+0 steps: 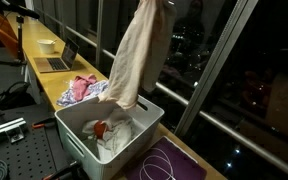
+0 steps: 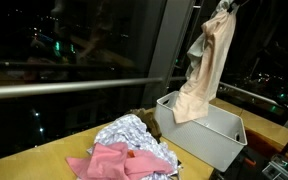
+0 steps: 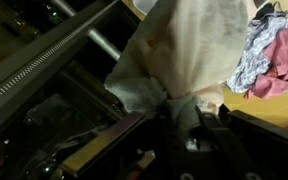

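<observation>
My gripper point(image 3: 176, 102) is shut on a beige cloth point(image 1: 134, 55) and holds it high, so it hangs down over a white bin point(image 1: 139, 145). The cloth also shows in an exterior view point(image 2: 206, 70), with its lower end at the bin's rim point(image 2: 229, 140). In the wrist view the cloth point(image 3: 189, 45) fills the upper middle. The gripper itself is visible at the top edge of the second exterior view. White and red laundry point(image 1: 109, 130) lies inside the bin.
A pile of pink and patterned clothes point(image 2: 129, 152) lies on the wooden counter point(image 1: 59, 85) beside the bin, also seen in the wrist view point(image 3: 274, 50). A laptop point(image 1: 56, 60) sits farther along. Dark windows with railings point(image 2: 64, 85) run behind the counter.
</observation>
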Motion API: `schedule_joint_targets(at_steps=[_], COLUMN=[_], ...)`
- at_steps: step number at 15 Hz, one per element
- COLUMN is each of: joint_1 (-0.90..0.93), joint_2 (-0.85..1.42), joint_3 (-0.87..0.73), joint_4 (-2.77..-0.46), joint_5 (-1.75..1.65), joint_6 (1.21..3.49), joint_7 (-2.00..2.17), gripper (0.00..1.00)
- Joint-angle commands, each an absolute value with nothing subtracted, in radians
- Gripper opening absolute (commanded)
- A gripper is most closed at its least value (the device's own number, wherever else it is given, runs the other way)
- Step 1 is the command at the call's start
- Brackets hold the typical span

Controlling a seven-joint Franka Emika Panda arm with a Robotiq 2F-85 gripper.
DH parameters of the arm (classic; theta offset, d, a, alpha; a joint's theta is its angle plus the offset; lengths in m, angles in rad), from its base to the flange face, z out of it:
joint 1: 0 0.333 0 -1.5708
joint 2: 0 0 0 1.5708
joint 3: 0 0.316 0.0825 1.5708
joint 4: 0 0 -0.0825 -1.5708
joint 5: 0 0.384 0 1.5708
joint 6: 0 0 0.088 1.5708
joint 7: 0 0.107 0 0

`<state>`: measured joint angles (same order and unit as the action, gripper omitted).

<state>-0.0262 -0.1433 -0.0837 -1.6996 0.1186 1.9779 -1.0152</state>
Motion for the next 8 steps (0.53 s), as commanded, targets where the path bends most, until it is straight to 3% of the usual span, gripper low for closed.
schedule_joint_targets(at_steps=[1, 8], joint_1=[-0.053, -0.056], joint_2=[-0.097, -0.05], joint_3=[-0.136, -0.121], joint_4=[-1.63, -1.676], joint_5=[0.143, 0.131], joint_6=[1.936, 1.96], joint_7=[-1.066, -1.06], gripper=[0.05, 0.05])
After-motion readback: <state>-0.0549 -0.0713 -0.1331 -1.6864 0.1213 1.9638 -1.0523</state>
